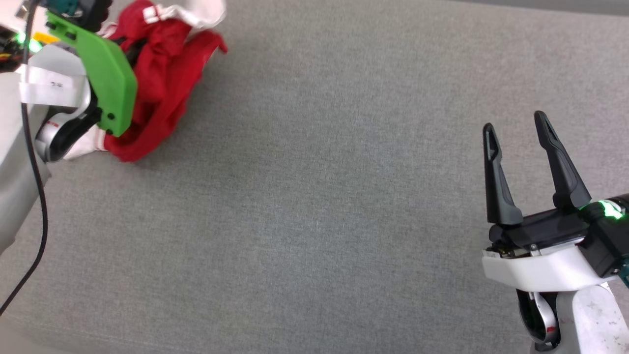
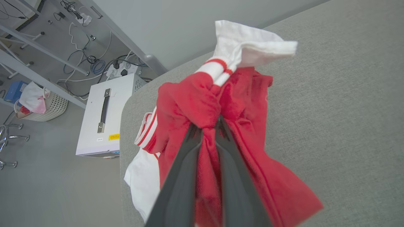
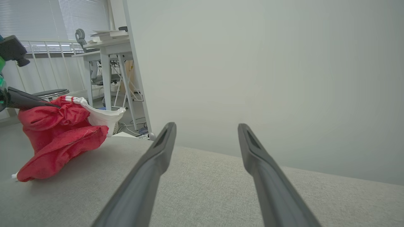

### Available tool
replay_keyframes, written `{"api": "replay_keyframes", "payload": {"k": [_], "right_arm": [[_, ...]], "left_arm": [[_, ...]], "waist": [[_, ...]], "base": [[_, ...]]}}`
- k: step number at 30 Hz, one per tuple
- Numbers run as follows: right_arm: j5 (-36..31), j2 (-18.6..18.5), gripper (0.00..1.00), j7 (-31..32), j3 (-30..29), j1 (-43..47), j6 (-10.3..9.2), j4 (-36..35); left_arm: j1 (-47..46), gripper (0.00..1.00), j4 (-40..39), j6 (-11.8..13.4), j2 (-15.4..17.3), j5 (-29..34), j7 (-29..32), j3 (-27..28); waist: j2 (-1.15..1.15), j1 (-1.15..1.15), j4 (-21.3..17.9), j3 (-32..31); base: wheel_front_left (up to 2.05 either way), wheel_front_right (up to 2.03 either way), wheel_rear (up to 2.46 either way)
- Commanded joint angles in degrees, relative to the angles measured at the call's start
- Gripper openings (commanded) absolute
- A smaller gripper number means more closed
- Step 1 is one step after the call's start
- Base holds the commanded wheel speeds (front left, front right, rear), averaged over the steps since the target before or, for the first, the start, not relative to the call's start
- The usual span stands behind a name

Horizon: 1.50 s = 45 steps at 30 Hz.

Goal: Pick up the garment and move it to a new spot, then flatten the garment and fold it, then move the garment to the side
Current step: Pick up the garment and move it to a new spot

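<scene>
Red garment (image 1: 162, 83) is drooping onto the table (image 1: 319, 196) near its far left corner, the left gripper (image 2: 207, 126) pinching a fold, seemingly to carry it elsewhere. The right gripper (image 1: 513, 125) is hovering spread, well apart, likely awaiting flattening.

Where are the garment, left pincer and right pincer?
garment (image 1: 162, 83): head view, red body fabric.
left pincer (image 2: 209, 126): left wrist view, between fingertips shut on the garment.
right pincer (image 1: 513, 122): head view, gap between open fingertips.
</scene>
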Motion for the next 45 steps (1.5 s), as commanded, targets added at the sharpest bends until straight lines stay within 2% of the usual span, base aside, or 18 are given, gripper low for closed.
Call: {"api": "replay_keyframes", "payload": {"k": [1, 7, 13, 21, 26, 31, 35, 41, 45], "right_arm": [[0.9, -0.06, 1.0, -0.27, -0.36, 0.91, -0.03, 0.17], [2.79, -0.05, 1.0, -0.27, -1.08, 2.25, -0.03, 0.18], [4.37, -0.05, 1.0, -0.27, -2.18, 2.27, -0.03, 0.08], [5.84, -0.04, 1.0, -0.27, -3.54, 1.98, -0.03, -0.08], [6.53, -0.04, 1.0, -0.27, -4.81, 1.48, -0.03, -0.47], [7.23, -0.04, 1.0, -0.27, -5.72, 1.04, -0.03, -0.87], [7.75, -0.04, 1.0, -0.27, -5.82, 0.45, -0.03, -0.93], [8.29, -0.04, 1.0, -0.27, -5.66, -0.52, -0.03, -0.7], [8.24, -0.04, 1.0, -0.27, -5.39, -0.96, -0.03, -0.42]], "left_arm": [[-1.64, 0.0, -1.37, -0.16, 0.03, 0.81, -0.89, -0.87], [-4.3, 0.0, -8.09, -0.16, -1.56, 2.11, -2.15, -5.15], [-6.6, 0.0, -13.48, -0.16, -5.2, 2.64, -3.21, -8.37], [-9.56, 0.0, -17.4, -0.16, -13.27, 3.86, -5.49, -15.33], [-9.81, 0.0, -17.25, -0.16, -18.57, 3.29, -6.99, -19.01], [-5.63, 0.0, -14.82, -0.16, -23.91, 4.76, -6.33, -20.7], [4.09, 0.0, -16.03, -0.16, -27.57, 8.74, -0.05, -20.79], [15.58, 0.0, -17.72, -0.16, -28.72, 12.6, 6.84, -20.81], [19.16, 0.0, -17.85, -0.16, -28.71, 13.01, 8.87, -20.81]], "waist": [[0.0, 0.0, -0.08, -3.58], [0.0, 0.0, -3.01, -5.7], [0.0, 0.0, -7.52, -5.81], [0.0, 0.0, -13.69, -4.59], [0.0, 0.0, -16.63, -3.53], [0.0, 0.0, -18.73, -2.04], [0.0, 0.0, -19.68, -0.55], [0.0, 0.0, -20.13, 1.3], [0.0, 0.0, -19.94, 1.71]], "base": [[0.0, 0.0, 0.0], [0.0, 0.0, 0.0], [0.0, 0.0, 0.0], [0.0, 0.0, 0.0], [0.0, 0.0, 0.0], [0.0, 0.0, 0.0], [0.0, 0.0, 0.0], [0.0, 0.0, 0.0], [0.0, 0.0, 0.0]]}}
